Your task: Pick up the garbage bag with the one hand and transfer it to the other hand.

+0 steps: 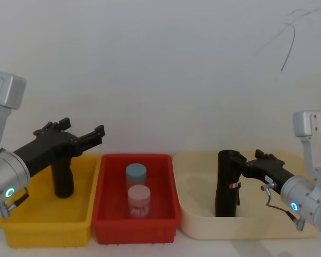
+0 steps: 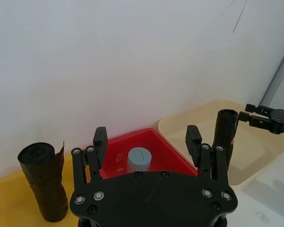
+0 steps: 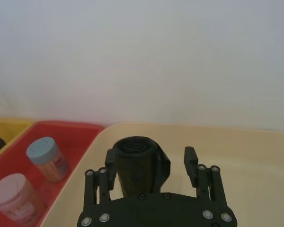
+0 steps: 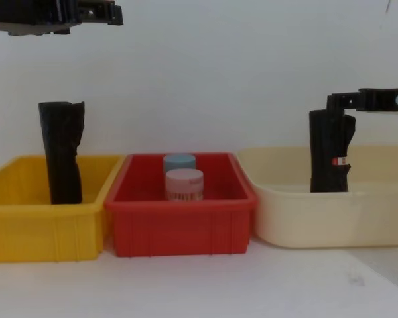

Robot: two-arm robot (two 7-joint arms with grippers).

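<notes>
On my feed the garbage bag stands upright in the left part of the cream bin, at the right end of the row. Its small red-and-white label faces the near right side. My right gripper reaches in from the right at the height of the roll's top. Its fingers are spread and straddle the roll: one finger lies right against the crinkled plastic, while the other stands clear with a gap showing, so nothing is clamped.

My left gripper hangs high over the yellow bin at the left end. It points right, its two fingers are wide apart, and it holds nothing. Below it a second black roll, with no label that I can see, stands upright toward the far side of that bin, well apart from the fingers.

Between the two sits the red bin with two small jars. The blue-lidded jar is farther back, and the pale pink-lidded jar sits just in front of it.
</notes>
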